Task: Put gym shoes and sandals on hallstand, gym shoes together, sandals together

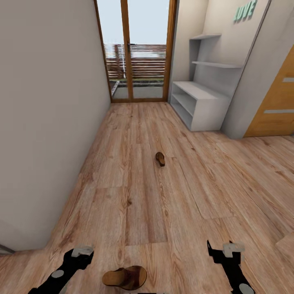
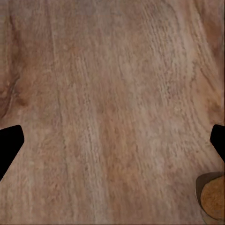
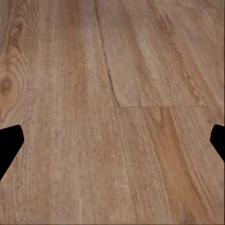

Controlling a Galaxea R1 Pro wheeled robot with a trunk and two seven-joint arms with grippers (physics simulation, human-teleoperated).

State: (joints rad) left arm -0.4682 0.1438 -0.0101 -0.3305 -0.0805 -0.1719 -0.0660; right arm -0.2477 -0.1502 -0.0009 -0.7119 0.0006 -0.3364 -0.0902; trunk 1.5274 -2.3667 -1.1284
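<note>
From the head view, a near sandal is seen lying on the corridor floor at about 6 o'clock, between the two arms and closer to the left gripper at 7 o'clock than to the right gripper at 5 o'clock. Both grippers are held low and forward over bare planks, presumably so that either can be lowered onto a shoe once the base is lined up. A far sandal is seen further up the corridor, just past centre toward 12 o'clock, well apart from the first. The hallstand stands against the right wall at about 1 o'clock, beside the glazed door, with thin wall shelves above it; its top and shelves appear bare, so nothing is judged placed yet. No gym shoes can be made out here.

In the left wrist view, the finger tips are seen at opposite edges, spread wide with nothing between them but floor. A rounded tan edge of the near sandal is seen at 5 o'clock, just beside one fingertip, so a sideways shift is judged necessary before a grasp.

In the right wrist view, the fingers are likewise spread wide over bare planks, holding nothing.
</note>
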